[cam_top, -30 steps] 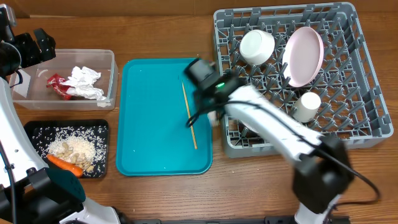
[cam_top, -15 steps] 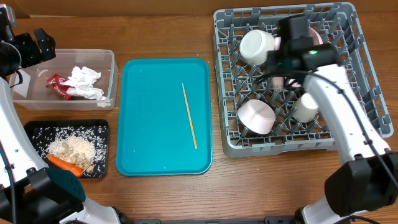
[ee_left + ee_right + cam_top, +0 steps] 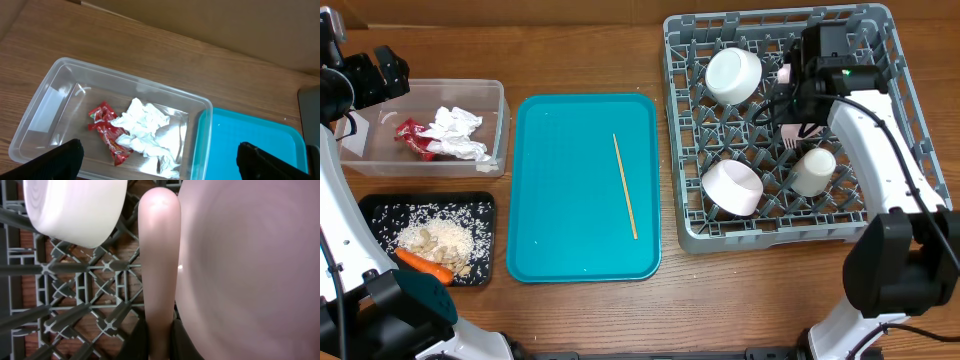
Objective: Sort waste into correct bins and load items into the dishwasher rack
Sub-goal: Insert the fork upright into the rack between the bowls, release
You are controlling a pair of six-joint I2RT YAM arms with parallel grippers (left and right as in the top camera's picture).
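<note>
On the wooden bench [image 3: 590,40]: large square grey plastic dishwasher rack [image 3: 910,205] at right, flat teal serving tray [image 3: 560,200] in the middle, clear rectangular plastic tub [image 3: 500,120] and shallow black rectangular tray [image 3: 375,210] at left. The rack holds a light pink round plate [image 3: 250,270] on edge, a small white bowl [image 3: 733,74] at the far side, a second small white bowl [image 3: 733,187] near the front and a small white cup [image 3: 813,170]. Thin wooden chopstick [image 3: 624,186] lies alone on the teal tray. Right claw [image 3: 160,342] is over the rack, clenched on the pink plastic fork [image 3: 159,250] just beside the plate. The tub holds crumpled white napkins [image 3: 455,133] and red-and-silver wrappers [image 3: 410,138]. The black tray holds an orange carrot [image 3: 423,264] and whitish rice and crumb scraps [image 3: 438,235]. Left claw [image 3: 167,160] is above the tub, fingers spread, holding nothing.
</note>
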